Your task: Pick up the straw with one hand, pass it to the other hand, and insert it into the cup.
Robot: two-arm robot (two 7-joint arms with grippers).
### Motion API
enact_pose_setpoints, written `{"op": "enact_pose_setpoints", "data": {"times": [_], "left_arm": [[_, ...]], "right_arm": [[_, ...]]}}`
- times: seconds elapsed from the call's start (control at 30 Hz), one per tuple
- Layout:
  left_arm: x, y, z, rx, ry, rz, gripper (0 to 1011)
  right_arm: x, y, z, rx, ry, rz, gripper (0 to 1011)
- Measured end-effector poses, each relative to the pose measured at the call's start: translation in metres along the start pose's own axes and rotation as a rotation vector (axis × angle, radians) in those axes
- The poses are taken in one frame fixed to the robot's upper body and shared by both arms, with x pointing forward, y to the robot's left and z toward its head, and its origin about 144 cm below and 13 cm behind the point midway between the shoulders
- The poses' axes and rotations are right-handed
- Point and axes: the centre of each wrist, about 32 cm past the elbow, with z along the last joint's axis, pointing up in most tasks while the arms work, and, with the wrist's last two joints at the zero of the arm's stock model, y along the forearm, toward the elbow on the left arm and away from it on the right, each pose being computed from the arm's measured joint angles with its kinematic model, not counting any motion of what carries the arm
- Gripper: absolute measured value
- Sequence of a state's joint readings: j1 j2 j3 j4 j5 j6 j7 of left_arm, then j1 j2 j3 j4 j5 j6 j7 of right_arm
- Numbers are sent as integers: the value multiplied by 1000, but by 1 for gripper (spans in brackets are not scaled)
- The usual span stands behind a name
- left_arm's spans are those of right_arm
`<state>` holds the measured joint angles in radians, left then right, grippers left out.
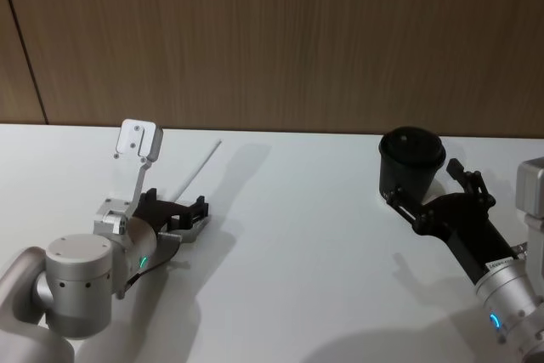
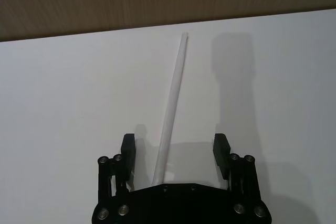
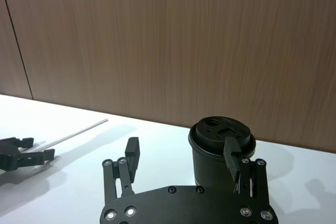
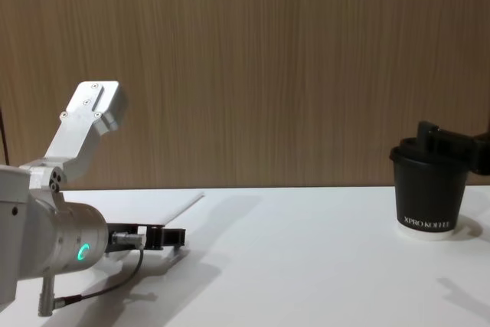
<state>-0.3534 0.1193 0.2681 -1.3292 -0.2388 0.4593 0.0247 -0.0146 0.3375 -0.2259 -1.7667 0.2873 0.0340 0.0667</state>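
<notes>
Left tool (image 1: 195, 218) in the head view sits low over the tabletop (image 1: 297, 261) with its jaws apart. The straw (image 1: 197, 167) lies flat and runs from between the jaws away from it, toward the wooden wall. The right tool (image 1: 425, 186) is well apart from the left one, also with its jaws apart, right at the cup (image 1: 410, 152). I cannot tell if it touches the cup.

In the left wrist view the left tool (image 2: 174, 150) has the near end of the straw (image 2: 176, 93) between its two fingers, closer to one finger than to the other, and no pad touches it.

In the right wrist view the right tool (image 3: 181, 150) has the lidded cup (image 3: 212, 156) just ahead of it, one finger in front of the cup's wall. The straw (image 3: 73, 134) and the left tool (image 3: 21, 153) lie far to its side.

In the chest view the left tool (image 4: 167, 237) is almost on the tabletop, with the straw (image 4: 184, 206) pointing ahead of it, and the cup (image 4: 429, 189) stands upright far across.

The step in hand, as I judge it, is the grasp. The left tool should be centred on the straw first, so that the nearer finger does not push it and make it roll. It should then close gently near this end, which leaves a long free part for the hand-over.
</notes>
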Motion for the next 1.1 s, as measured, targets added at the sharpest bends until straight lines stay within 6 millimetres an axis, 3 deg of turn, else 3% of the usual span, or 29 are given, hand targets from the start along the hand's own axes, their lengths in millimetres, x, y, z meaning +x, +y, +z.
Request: {"op": "enact_pose_setpoints", "data": {"times": [0.23,1.1], "left_arm": [[0,-1,-1,1,8,1,847],[0,-2,-2,3,15,-2,683]], "right_arm": [[0,0,0,0,0,0,1001],[0,0,0,0,0,0,1001]]}}
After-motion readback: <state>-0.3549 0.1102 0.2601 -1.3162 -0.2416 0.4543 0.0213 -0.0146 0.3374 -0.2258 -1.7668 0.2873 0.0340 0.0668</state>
